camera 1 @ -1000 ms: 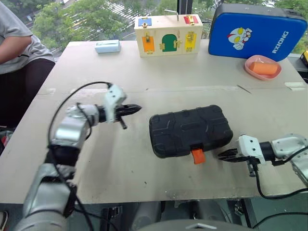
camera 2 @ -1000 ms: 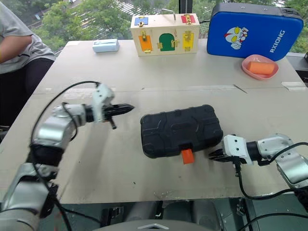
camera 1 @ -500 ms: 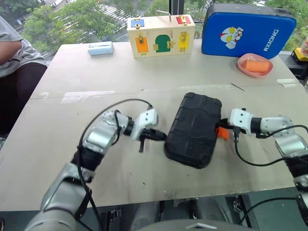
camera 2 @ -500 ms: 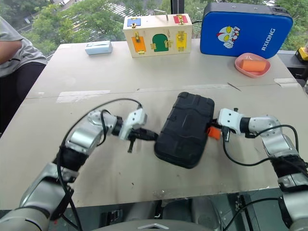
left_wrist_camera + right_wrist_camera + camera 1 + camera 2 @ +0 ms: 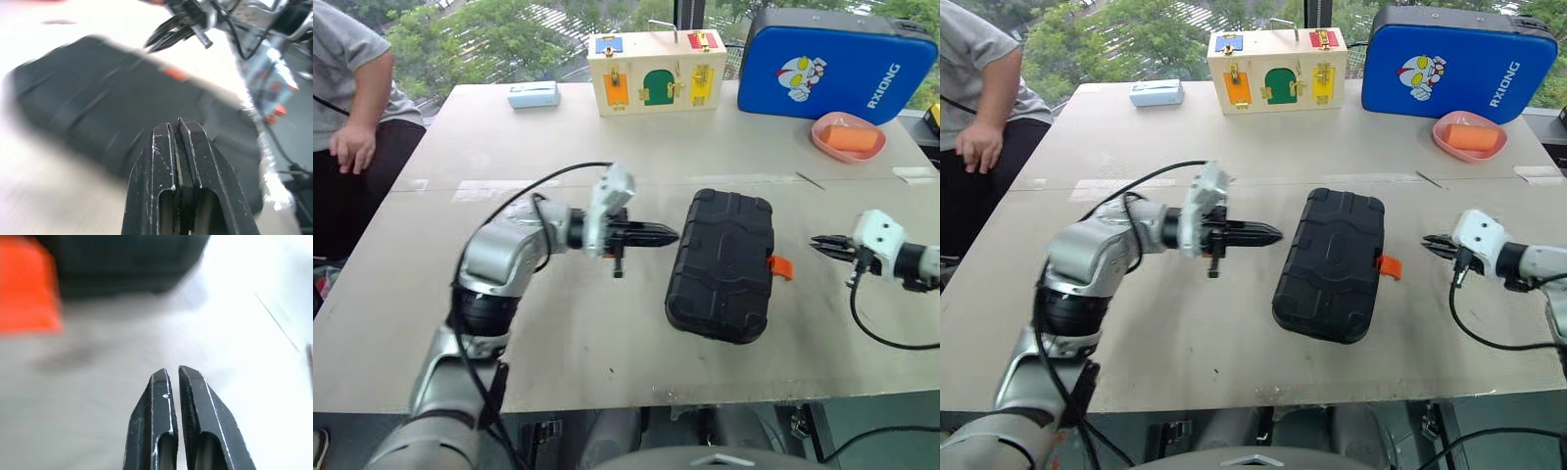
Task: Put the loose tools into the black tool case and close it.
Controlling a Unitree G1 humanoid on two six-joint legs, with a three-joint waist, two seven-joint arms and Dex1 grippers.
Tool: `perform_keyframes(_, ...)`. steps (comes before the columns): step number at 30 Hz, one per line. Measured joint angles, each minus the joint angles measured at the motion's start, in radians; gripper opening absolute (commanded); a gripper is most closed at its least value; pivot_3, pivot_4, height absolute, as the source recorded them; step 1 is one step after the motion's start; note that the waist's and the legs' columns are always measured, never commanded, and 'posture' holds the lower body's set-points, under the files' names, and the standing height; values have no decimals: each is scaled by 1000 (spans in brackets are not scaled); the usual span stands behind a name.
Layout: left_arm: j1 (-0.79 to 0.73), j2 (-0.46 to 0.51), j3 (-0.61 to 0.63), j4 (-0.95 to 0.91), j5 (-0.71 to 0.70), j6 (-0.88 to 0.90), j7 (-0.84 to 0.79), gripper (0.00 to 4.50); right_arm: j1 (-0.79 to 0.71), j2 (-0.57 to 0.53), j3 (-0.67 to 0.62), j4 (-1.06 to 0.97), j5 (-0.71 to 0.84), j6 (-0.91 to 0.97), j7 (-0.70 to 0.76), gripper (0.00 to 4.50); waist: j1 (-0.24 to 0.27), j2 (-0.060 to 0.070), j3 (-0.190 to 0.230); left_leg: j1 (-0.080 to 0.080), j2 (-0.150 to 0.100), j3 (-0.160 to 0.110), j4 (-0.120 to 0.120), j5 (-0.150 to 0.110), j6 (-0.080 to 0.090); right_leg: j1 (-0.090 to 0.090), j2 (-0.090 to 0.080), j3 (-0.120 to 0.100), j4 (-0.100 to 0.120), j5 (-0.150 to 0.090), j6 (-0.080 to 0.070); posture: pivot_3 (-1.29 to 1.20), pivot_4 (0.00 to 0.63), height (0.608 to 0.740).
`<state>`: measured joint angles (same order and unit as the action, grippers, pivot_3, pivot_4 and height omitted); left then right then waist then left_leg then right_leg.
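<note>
Black ribbed moulded-plastic tool case [image 5: 722, 264] lid down, orange latch [image 5: 779, 266]; left end effector pinched together, right end effector slightly open, both empty.

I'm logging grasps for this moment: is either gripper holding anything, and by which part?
Nothing is held. The left gripper is shut and the right gripper slightly open, both empty, on either side of the closed black tool case.
</note>
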<state>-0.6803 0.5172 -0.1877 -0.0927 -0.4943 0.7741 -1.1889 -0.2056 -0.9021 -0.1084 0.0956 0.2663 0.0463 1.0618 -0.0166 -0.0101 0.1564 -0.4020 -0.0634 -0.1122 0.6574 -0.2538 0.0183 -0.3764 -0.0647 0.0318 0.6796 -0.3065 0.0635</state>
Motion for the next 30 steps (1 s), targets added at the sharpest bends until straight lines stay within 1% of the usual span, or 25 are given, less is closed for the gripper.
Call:
perform_keyframes(3,-30,-48,-71,72,49,-53,8,34,87,0,-34,-131,56,101,-8,0,-2,0,0,1,0,0,0,0,0,0,1,1,1,0,0,0,150,735)
perform_keyframes(5,-59,-86,-138,175,126,-117,26,34,144,14,-36,-213,62,149,-38,0,3,0,0,1,0,0,0,0,0,0,2,0,1,0,0,0,150,735)
perform_keyframes(9,-107,-136,-210,281,231,-269,51,34,186,69,-12,-289,49,193,-102,0,7,0,-1,1,-1,0,1,0,0,1,2,1,1,0,0,0,150,735)
perform_keyframes(12,-105,-136,-226,300,268,-345,46,34,186,99,2,-310,31,222,-149,0,6,0,-2,3,-1,-1,1,0,0,3,1,1,1,0,0,0,150,735)
perform_keyframes(15,-100,-136,-234,302,282,-374,39,34,185,125,28,-310,8,233,-178,0,5,0,-3,5,-1,-2,2,0,0,4,1,0,1,0,0,0,150,735)
perform_keyframes(20,-99,-136,-235,302,291,-387,34,34,181,145,58,-285,-24,233,-200,0,5,0,-3,5,-1,-3,2,0,0,5,2,-2,0,0,0,0,150,735)
perform_keyframes(24,-106,-136,-252,302,333,-432,30,34,175,174,101,-279,-44,245,-217,0,5,0,-3,5,-1,-3,2,0,0,5,2,-2,0,0,0,0,150,735)
perform_keyframes(30,-120,-134,-274,315,399,-524,18,34,144,204,104,-296,-39,322,-229,0,5,-1,-4,5,-1,-5,4,0,0,7,2,-4,0,0,0,0,150,735)
